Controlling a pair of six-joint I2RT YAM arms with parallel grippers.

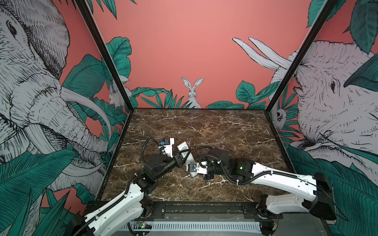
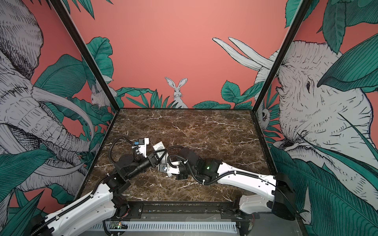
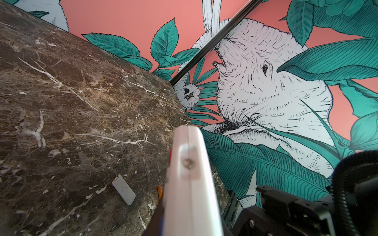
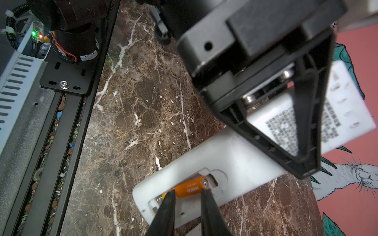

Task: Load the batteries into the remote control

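The white remote control (image 4: 225, 155) is held in the air, back up, slanted, above the middle of the table in both top views (image 1: 183, 147) (image 2: 159, 146). Its battery bay is uncovered. One orange battery (image 4: 190, 187) sits in the bay, slightly askew. My right gripper (image 4: 187, 192) stands over the bay with a narrow gap between its jaws; both fingertips (image 4: 169, 196) touch the battery's side. My left gripper (image 3: 190, 224) is shut on the remote's middle, seen edge-on in the left wrist view (image 3: 190, 183). A second orange battery (image 3: 159, 192) lies on the table below the remote, mostly hidden.
A small grey cover piece (image 3: 123, 190) lies flat on the brown marble table (image 1: 225, 132) below the remote. Patterned walls close in three sides. A black rail (image 4: 61, 143) runs along the front edge by the arm bases.
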